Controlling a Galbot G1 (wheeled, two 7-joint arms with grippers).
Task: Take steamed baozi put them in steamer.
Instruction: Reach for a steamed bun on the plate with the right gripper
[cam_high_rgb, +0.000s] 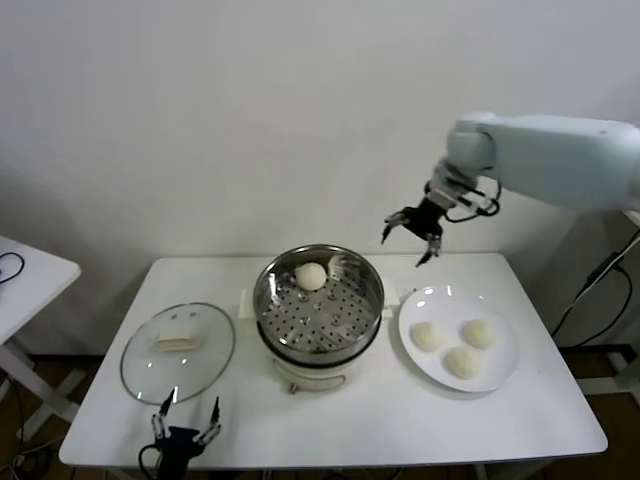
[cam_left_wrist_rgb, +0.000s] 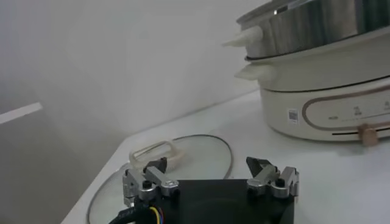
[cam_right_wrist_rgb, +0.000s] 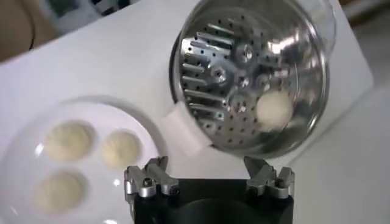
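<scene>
One smooth, creamy-white baozi (cam_high_rgb: 311, 276) is sitting on the perforated tray inside the steamer (cam_high_rgb: 318, 310), at the far edge against the shiny steel wall. The steamer, a round stainless pot, is standing on a cream-white electric base in the middle of the white bench (cam_high_rgb: 500, 420). Three more baozi (cam_high_rgb: 456, 347) are lying in a cluster on a flat white plate (cam_high_rgb: 497, 375) just right of the steamer. A round glass lid (cam_high_rgb: 178, 352) with a pale handle is lying flat on the bench to the steamer's left. The right pincer (cam_high_rgb: 410, 236) is hanging in the air above and behind the gap between steamer and plate, its fingers spread wide and holding nothing. The left pincer (cam_high_rgb: 185, 420) is waiting low at the bench's near edge, in front of the lid, fingers also spread and empty.
</scene>
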